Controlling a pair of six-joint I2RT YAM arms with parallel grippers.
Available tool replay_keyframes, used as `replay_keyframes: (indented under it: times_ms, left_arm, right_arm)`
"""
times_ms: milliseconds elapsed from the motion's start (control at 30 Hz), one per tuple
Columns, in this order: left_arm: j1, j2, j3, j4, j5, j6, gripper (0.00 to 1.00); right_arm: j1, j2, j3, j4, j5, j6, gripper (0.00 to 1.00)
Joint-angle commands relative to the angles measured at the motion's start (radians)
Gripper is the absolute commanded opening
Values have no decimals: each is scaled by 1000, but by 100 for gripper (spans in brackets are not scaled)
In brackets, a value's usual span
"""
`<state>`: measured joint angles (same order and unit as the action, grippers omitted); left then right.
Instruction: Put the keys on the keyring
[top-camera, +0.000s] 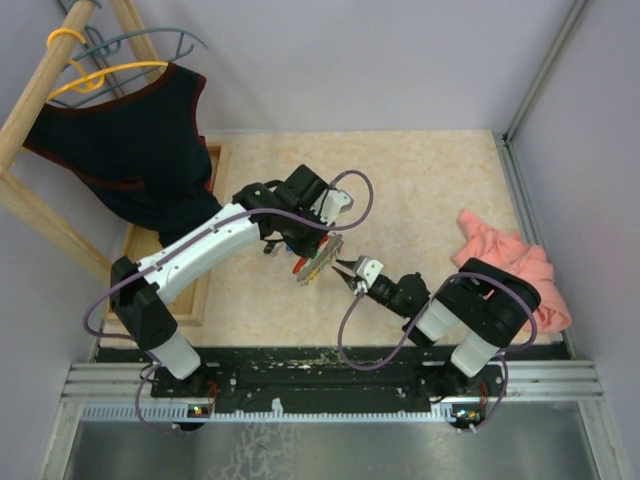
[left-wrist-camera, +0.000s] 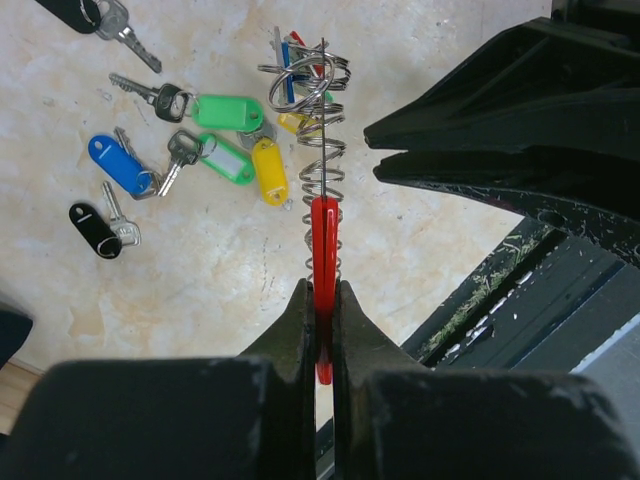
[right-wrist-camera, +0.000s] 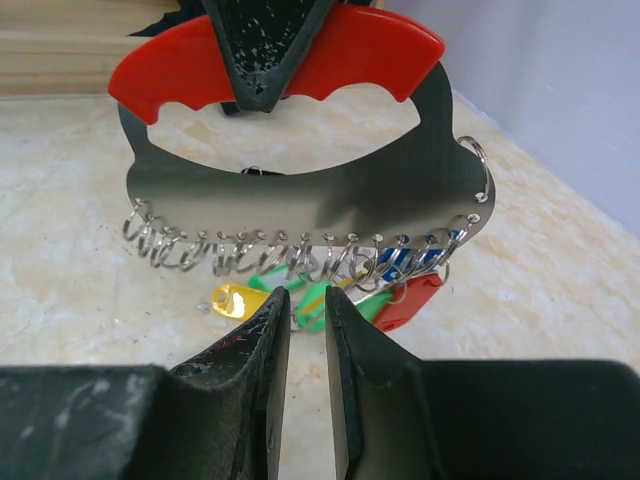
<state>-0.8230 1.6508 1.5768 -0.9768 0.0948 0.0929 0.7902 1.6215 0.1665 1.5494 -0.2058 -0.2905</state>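
The keyring (top-camera: 318, 262) is a metal plate (right-wrist-camera: 300, 200) with a red handle (right-wrist-camera: 380, 50) and a row of split rings along its lower edge. My left gripper (left-wrist-camera: 322, 290) is shut on the red handle (left-wrist-camera: 323, 240) and holds the plate upright above the table. Red (right-wrist-camera: 410, 300) and blue (right-wrist-camera: 420, 250) keys hang from rings at the plate's right end. Loose keys lie on the table below: green (left-wrist-camera: 225, 110), yellow (left-wrist-camera: 268, 170), blue (left-wrist-camera: 117, 162) and black (left-wrist-camera: 95, 230). My right gripper (right-wrist-camera: 307, 300) points at the ring row, jaws a narrow gap apart with nothing between them.
A pink cloth (top-camera: 510, 270) lies at the right. A dark garment (top-camera: 130, 150) hangs on a wooden rack at the back left, above a wooden frame (top-camera: 205, 240) on the table. The black rail (top-camera: 330, 370) runs along the near edge.
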Motion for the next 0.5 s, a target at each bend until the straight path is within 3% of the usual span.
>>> replay_keyframes:
  times_ms: [0, 467]
  left_arm:
    - [-13, 4, 38, -15, -13, 15, 0]
    - [-30, 1, 35, -15, 2, 22, 0]
  right_arm:
    - [9, 19, 27, 175, 42, -19, 21]
    - [9, 53, 39, 175, 53, -36, 21]
